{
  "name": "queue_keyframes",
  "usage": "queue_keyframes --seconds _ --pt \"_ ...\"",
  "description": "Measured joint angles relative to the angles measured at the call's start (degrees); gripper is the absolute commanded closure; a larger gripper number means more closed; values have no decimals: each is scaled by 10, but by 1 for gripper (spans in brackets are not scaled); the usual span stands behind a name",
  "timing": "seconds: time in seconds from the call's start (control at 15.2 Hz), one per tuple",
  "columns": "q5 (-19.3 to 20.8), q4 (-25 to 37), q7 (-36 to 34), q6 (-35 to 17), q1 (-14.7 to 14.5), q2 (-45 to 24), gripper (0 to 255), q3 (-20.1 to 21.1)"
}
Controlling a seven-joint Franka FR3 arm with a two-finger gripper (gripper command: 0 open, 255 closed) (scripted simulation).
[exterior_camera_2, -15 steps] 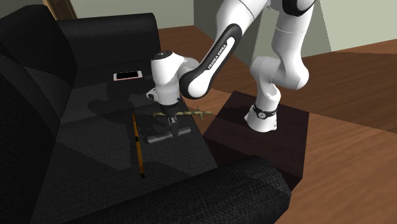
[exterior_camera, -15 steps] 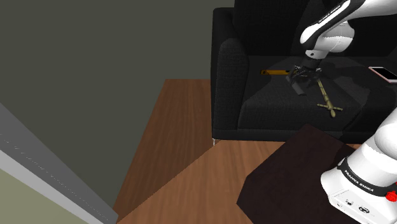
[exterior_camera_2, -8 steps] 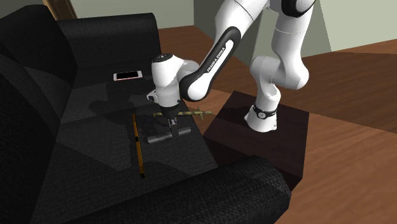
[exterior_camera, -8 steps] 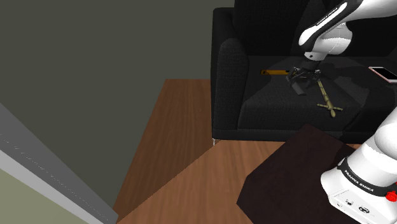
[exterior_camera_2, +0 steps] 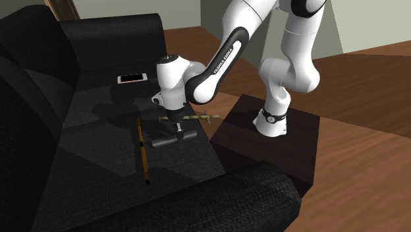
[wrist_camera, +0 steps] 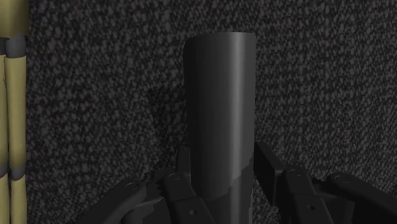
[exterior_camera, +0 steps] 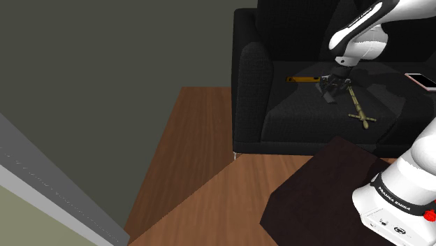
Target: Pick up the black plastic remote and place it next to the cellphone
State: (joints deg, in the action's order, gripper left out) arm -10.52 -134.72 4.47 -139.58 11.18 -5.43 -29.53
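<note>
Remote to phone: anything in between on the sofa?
In the shoulder view, the olive stick's end crosses that stretch beside the remote; past it, bare dark sofa up to the phone.

Dim, uneven light fills the shoulder view, leaving the wall (exterior_camera: 105, 70) at upper left a flat grey-green and the black sofa (exterior_camera: 251, 105) at upper right almost without detail. In the second exterior view, the white arm (exterior_camera_2: 174, 82) is the brightest surface and lays a soft shadow on the seat at centre left. In the wrist view, a pale sheen grades across the dark remote (wrist_camera: 219, 95), which shades the crisply grained fabric beside it. Lines stay straight to the frame edges.
</note>
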Motion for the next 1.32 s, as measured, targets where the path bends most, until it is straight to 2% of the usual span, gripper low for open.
queue_keyframes --seconds 0.46,1.32 --pt "16 5 -14 20 -3 16 255 -1" --pt "76 41 -63 119 -5 92 255 -1"
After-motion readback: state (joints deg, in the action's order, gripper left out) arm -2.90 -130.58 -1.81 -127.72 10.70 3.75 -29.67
